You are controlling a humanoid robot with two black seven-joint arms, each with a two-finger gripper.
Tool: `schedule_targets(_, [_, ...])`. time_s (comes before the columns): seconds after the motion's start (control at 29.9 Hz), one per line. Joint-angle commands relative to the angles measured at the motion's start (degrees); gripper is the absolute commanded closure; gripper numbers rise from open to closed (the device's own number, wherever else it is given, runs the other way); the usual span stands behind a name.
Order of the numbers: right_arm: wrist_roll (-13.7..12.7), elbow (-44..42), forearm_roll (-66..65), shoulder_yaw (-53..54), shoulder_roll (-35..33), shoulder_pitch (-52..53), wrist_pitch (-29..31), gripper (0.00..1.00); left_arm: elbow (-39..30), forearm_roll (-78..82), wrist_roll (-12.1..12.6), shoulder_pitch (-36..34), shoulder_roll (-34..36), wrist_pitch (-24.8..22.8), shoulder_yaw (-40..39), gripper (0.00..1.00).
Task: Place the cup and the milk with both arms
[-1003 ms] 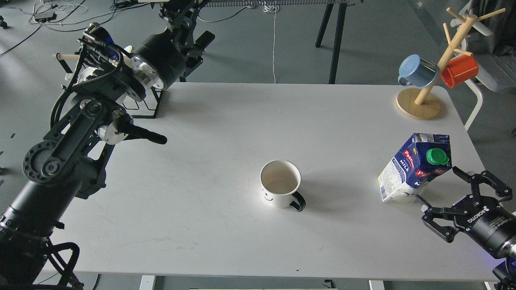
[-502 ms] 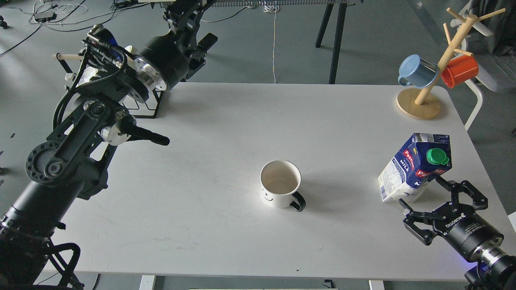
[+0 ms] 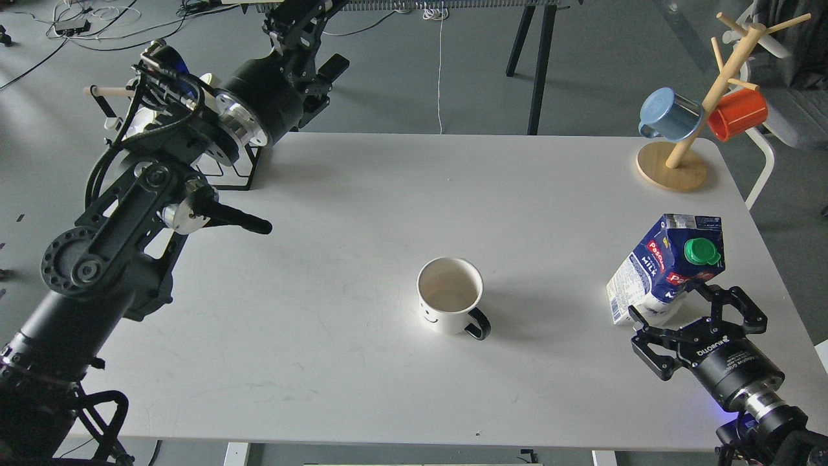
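Observation:
The cup (image 3: 451, 294), a white mug with a black handle and a smiley face, stands upright near the middle of the white table (image 3: 362, 207), handle toward the front right. The milk (image 3: 666, 265), a blue and white carton with a green cap, stands at the right. My right gripper (image 3: 665, 299) is open, its fingers either side of the carton's lower front, close to it; I cannot tell if they touch it. My left arm reaches up over the back left corner; its gripper (image 3: 301, 26) is dark and seen from the side.
A wooden mug tree (image 3: 689, 123) at the back right corner holds a blue mug (image 3: 669, 115) and an orange mug (image 3: 737, 113). A black wire rack (image 3: 226, 171) stands at the back left, partly behind my left arm. The table's right edge runs close to the carton.
My right gripper has moved left and in toward the carton's base, still open. My left arm shifted slightly right at first, then held still. Cup and carton have not moved.

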Motion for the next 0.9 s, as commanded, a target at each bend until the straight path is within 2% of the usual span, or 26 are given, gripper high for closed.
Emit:
schedule_targets(0.0, [0.95, 0.06, 0.03, 0.04, 0.1, 0.18, 0.0, 0.01, -0.04, 0.0, 0.0, 0.01, -0.06, 0.0, 0.0, 0.0])
schedule_targets(0.43, [1.57, -0.73, 0.02, 0.39, 0.98, 0.44, 0.0, 0.01, 0.04, 0.0, 0.0, 0.1, 0.11, 0.0, 0.0, 0.0])
schedule_targets(0.54, [2.59, -1.17, 0.2, 0.39, 0.98, 0.35, 0.0, 0.01, 0.04, 0.0, 0.0, 0.1, 0.11, 0.0, 0.0, 0.0])
schedule_targets(0.87, [2.59, -3.72, 0.03, 0.39, 2.56, 0.7, 0.0, 0.01, 0.04, 0.08, 0.0, 0.1, 0.38, 0.0, 1.05, 0.0])
